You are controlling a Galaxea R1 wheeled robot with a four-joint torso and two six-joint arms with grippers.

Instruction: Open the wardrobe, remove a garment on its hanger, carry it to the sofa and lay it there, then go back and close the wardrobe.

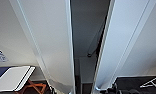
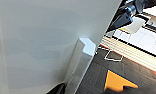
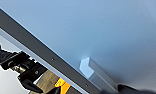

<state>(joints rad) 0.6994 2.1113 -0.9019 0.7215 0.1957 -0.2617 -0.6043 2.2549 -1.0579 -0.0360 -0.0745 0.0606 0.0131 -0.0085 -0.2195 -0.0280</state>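
Wardrobe (image 1: pixel 56 37): seen close up in the head view, white, with its two tall doors parted and a dark gap (image 1: pixel 87 27) shown between them.
Left door (image 1: pixel 47 30): a white panel slanting down toward the lower middle of the head view; its inner edge borders the gap.
Right door (image 1: pixel 126 40): a white panel on the other side of the gap, with a raised panel line running along it.
Interior: dark; a thin dark rod-like piece (image 1: pixel 95 41) is seen slanting across it, ending in a small knob. What it is cannot be told.
Left handle (image 2: pixel 80 62): a small white vertical bar standing out from the door face, seen in the left wrist view just beside a dark rounded part at the picture's lower edge.
Right handle (image 3: pixel 96 71): a white bar on the pale door face in the right wrist view, beside the door's dark edge strip (image 3: pixel 39 50); a dark part touches or overlaps its far end.
Left gripper: whether it is released or clenched cannot be told.
Right gripper: its state cannot be told either.
Floor (image 2: pixel 134 67): dark carpet with orange patches and thin white metal furniture legs standing on it.
Surroundings: a white board (image 1: pixel 12 77) leans low on the left side of the head view.
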